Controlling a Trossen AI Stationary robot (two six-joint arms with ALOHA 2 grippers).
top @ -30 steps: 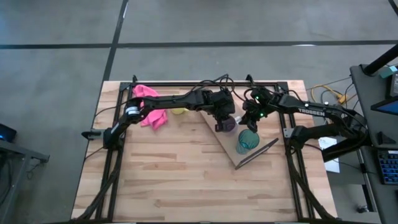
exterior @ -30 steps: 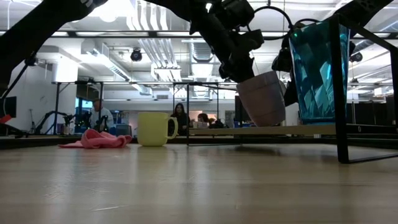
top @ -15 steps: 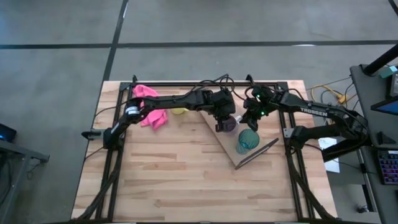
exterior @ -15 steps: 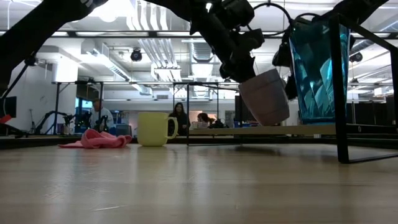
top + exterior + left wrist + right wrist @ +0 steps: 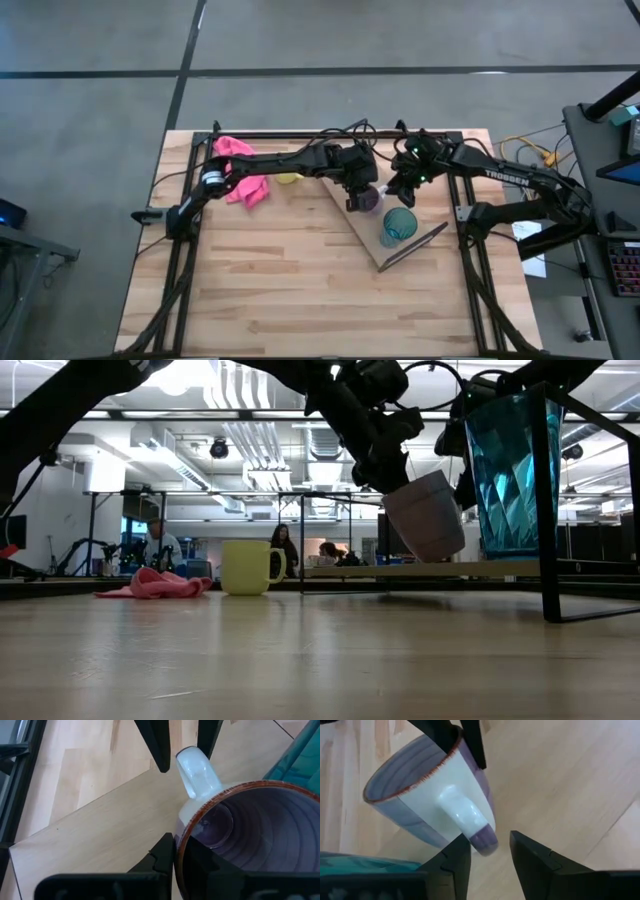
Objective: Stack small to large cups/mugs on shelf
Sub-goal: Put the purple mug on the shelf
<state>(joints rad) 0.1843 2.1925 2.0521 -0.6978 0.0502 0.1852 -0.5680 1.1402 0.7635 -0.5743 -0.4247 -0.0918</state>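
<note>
Near the middle of the high view, the left gripper [image 5: 358,193] is grasping the tilted purple mug [image 5: 368,199] by its rim above the shelf [image 5: 345,212]. The right gripper [image 5: 403,189] is released, fingers either side of the pale handle [image 5: 462,816].

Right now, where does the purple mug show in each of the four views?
High view: purple mug at centre, under the left hand.
Low view: tilted, right of centre, above the shelf.
Left wrist view: fills the lower right.
Right wrist view: upper left.
Shared landmark: the teal cup.

both arms extended inward, right end effector [image 5: 489,851] spread.
</note>
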